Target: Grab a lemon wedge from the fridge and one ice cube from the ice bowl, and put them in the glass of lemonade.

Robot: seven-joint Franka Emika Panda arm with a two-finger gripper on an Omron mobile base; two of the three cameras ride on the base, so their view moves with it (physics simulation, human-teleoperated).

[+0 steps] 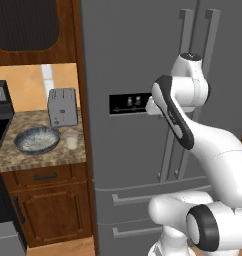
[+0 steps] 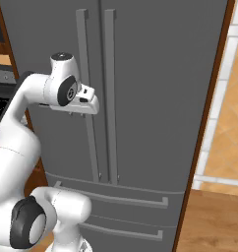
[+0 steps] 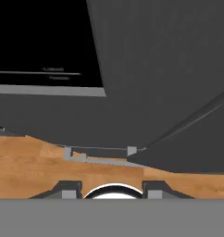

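The grey steel fridge (image 1: 133, 60) (image 2: 155, 98) stands with both doors shut, so the lemon wedge is hidden. My gripper (image 2: 75, 113) hangs in front of the left door, just right of the black dispenser panel (image 1: 128, 104), pointing down along the door face. In the hand view its two fingertips (image 3: 70, 187) stand wide apart with nothing between them, so it is open. The ice bowl (image 1: 37, 139) sits on the granite counter to the fridge's left. The small glass of lemonade (image 1: 71, 139) stands just right of the bowl.
A silver toaster (image 1: 62, 106) stands behind the bowl and glass. The fridge's long vertical handles (image 2: 109, 74) run down right of my hand, with the lower drawers (image 2: 121, 199) beneath. A stove edge (image 1: 0, 125) is at far left. Wooden floor (image 3: 30, 162) lies below.
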